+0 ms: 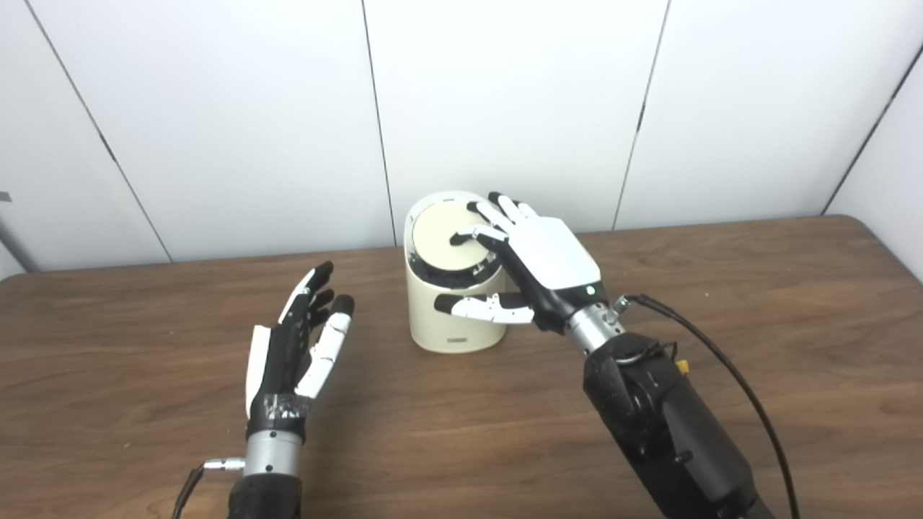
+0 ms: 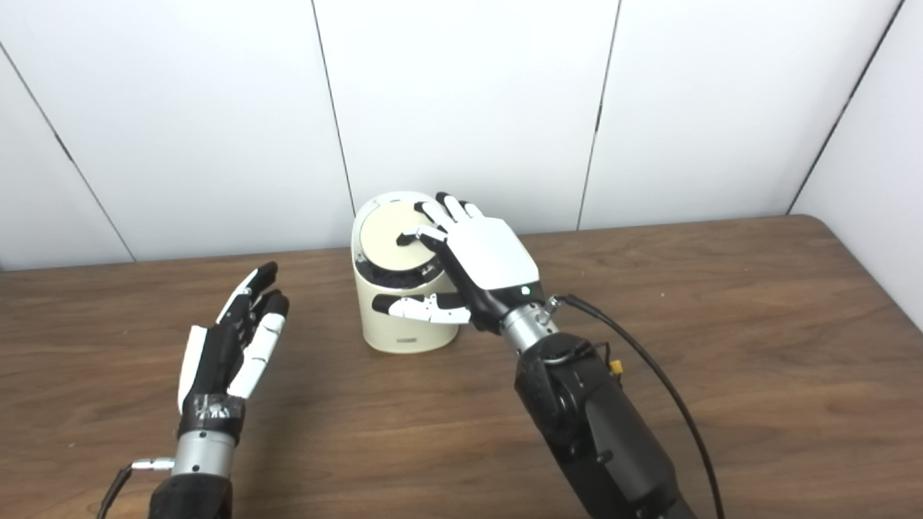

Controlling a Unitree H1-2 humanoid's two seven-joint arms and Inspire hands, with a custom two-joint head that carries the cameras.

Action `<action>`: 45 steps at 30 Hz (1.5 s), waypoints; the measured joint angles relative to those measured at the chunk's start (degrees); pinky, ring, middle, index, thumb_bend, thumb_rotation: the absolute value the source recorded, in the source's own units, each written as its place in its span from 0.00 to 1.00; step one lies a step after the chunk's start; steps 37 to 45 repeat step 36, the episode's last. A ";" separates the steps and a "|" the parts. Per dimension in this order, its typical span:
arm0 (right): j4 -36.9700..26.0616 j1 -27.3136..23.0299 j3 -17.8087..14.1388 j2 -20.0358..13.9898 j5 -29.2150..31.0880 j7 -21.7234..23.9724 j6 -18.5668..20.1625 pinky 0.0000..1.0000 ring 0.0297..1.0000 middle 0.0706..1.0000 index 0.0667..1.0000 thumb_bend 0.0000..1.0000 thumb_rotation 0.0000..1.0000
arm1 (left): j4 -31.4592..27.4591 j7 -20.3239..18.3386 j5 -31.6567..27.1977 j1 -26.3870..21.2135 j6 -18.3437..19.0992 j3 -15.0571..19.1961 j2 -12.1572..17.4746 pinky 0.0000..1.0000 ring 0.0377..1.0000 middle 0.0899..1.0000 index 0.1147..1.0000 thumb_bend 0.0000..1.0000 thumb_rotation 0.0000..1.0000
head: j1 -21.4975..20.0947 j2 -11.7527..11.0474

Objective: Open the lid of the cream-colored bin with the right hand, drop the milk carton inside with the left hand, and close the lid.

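The cream-colored bin (image 1: 436, 324) stands upright on the table's middle, near the wall. Its round lid (image 1: 438, 241) lies on top, with a glossy black band along its near edge. My right hand (image 1: 542, 261) rests over the bin's right side, fingers spread on the lid and thumb lying across the front wall; it grips nothing. My left hand (image 1: 299, 342) hovers to the left of the bin, apart from it, palm turned inward, fingers straight and apart, empty. No milk carton shows in either view.
The brown wooden table (image 1: 757, 303) stretches wide to both sides, with its back edge against a white panelled wall (image 1: 519, 94). A black cable (image 1: 728, 367) loops off my right wrist over the table's right half.
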 measured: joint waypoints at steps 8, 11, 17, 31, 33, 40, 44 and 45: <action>-6.92 3.57 -6.87 2.07 8.65 2.06 5.77 0.85 1.00 1.00 1.00 0.61 1.00 | -0.24 -0.52 -0.57 0.58 0.00 0.50 0.17 0.87 0.90 0.93 0.94 0.53 0.80 | 0.00 0.00; -7.75 4.93 -8.08 1.54 10.85 2.19 6.26 0.86 1.00 1.00 1.00 0.60 1.00 | -0.25 -0.71 -1.69 0.93 0.00 0.63 0.10 0.88 0.90 0.94 0.94 0.52 0.81 | 0.09 0.09; -7.78 10.08 -10.06 0.73 14.59 1.89 6.51 0.87 1.00 1.00 1.00 0.57 1.00 | -1.01 -1.04 -3.21 2.95 -0.13 1.95 0.89 0.91 0.93 0.95 0.96 0.52 0.86 | 0.18 0.26; -11.67 23.50 -13.28 2.82 22.81 -2.58 5.89 0.85 0.92 0.95 0.97 0.57 1.00 | -1.43 -2.89 -6.33 12.50 -3.00 5.09 5.96 0.94 0.94 0.95 0.96 0.46 0.83 | -0.26 1.76; -11.71 24.62 -13.57 3.65 24.11 -3.26 5.53 0.87 0.93 0.95 0.96 0.56 1.00 | -1.90 -2.89 -6.46 12.86 -3.12 5.35 6.09 0.95 0.94 0.94 0.96 0.46 0.84 | -0.18 1.93; -11.75 26.38 -14.47 4.92 26.52 -4.99 4.67 0.88 0.93 0.96 0.97 0.55 1.00 | -2.22 -2.91 -6.78 14.68 -5.00 5.67 6.30 0.93 0.93 0.94 0.96 0.44 0.84 | -0.09 2.11; -11.75 26.38 -14.47 4.92 26.52 -4.99 4.67 0.88 0.93 0.96 0.97 0.55 1.00 | -2.22 -2.91 -6.78 14.68 -5.00 5.67 6.30 0.93 0.93 0.94 0.96 0.44 0.84 | -0.09 2.11; -11.75 26.38 -14.47 4.92 26.52 -4.99 4.67 0.88 0.93 0.96 0.97 0.55 1.00 | -2.22 -2.91 -6.78 14.68 -5.00 5.67 6.30 0.93 0.93 0.94 0.96 0.44 0.84 | -0.09 2.11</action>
